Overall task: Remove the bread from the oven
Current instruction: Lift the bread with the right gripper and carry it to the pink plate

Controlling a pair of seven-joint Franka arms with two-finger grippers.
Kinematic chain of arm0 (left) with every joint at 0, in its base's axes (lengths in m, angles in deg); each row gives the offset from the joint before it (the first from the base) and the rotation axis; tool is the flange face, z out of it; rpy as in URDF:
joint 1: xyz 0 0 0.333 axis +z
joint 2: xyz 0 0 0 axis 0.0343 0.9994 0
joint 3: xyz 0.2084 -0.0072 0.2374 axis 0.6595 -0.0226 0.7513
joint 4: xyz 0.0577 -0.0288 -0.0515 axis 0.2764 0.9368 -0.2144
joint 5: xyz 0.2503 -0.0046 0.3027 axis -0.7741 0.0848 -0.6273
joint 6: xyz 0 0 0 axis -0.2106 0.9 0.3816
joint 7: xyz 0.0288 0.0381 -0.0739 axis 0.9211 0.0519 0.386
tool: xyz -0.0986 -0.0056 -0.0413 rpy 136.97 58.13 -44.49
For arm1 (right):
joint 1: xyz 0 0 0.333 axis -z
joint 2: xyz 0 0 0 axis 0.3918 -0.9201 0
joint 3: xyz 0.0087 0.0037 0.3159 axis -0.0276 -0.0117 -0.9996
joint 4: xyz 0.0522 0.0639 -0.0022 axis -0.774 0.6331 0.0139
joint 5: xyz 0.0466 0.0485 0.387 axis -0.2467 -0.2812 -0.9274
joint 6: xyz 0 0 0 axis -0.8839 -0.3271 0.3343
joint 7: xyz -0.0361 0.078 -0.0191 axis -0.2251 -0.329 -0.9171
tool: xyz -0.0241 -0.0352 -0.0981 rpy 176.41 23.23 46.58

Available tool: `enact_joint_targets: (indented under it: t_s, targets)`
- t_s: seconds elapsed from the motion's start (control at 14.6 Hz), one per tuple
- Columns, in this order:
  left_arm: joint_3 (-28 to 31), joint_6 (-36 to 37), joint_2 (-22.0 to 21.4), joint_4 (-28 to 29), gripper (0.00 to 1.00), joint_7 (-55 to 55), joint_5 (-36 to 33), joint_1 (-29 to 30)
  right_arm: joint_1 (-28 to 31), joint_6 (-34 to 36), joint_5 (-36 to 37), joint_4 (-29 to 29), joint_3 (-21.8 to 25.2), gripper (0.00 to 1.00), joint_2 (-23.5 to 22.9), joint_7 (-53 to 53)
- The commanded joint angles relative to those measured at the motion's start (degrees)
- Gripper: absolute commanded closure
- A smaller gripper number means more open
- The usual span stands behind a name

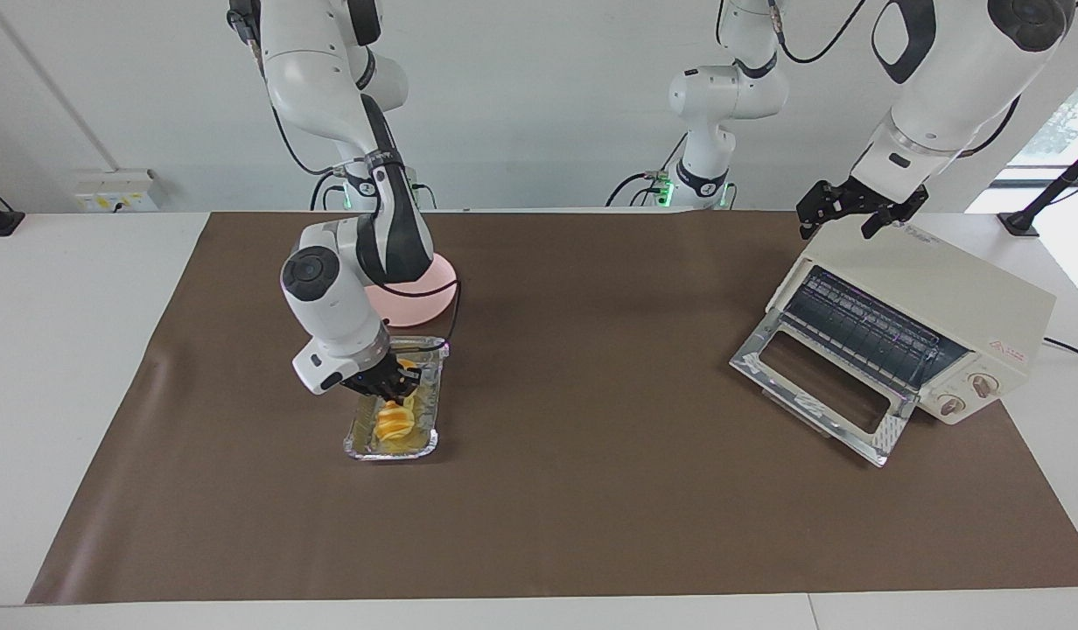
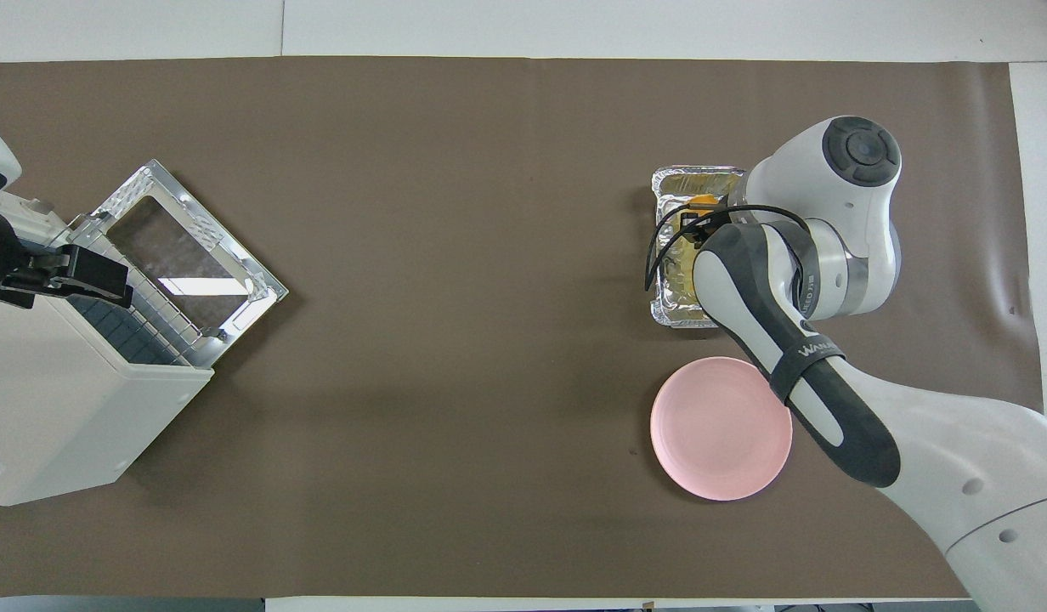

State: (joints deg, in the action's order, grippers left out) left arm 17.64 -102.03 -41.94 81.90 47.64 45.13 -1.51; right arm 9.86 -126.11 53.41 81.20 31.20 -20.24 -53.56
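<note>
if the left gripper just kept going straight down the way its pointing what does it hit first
Most likely the top of the oven. The left gripper hangs open, fingers pointing down, over the oven's top edge just above its lowered door. Depth is hard to judge, so it might clear that edge and meet the open door instead.

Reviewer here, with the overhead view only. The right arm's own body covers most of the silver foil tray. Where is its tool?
Observer: In the facing view, the right tool is down inside the silver foil tray, right at the small ridged golden-orange loaf.
Operator: Is anything inside the boxy cream-white toaster oven?
Observer: Looking in through the open front, its wire rack has nothing on it.
Operator: And the left tool?
Observer: The left tool is open and holds nothing. It is over the oven's top.
</note>
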Motion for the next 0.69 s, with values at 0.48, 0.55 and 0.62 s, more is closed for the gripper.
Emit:
enact_joint_targets:
  t_s: [0.48, 0.55, 0.62]
  targets:
    - [-0.4, -0.7, -0.9, 0.7, 0.0, -0.7, -0.6, 0.6, 0.5, 20.5, -1.6, 9.7, 0.1, 1.0, 21.4, 3.6]
    - [-0.4, -0.7, -1.0, 0.7, 0.0, -0.7, -0.6, 0.6, -0.6, 19.6, -1.6, 14.2, 0.0, 1.0, 23.8, 4.0]
    - [-0.4, -0.7, -0.9, 0.8, 0.0, -0.7, -0.6, 0.6, -1.7, 17.4, -1.6, 18.6, 0.0, 1.0, 25.8, 5.7]
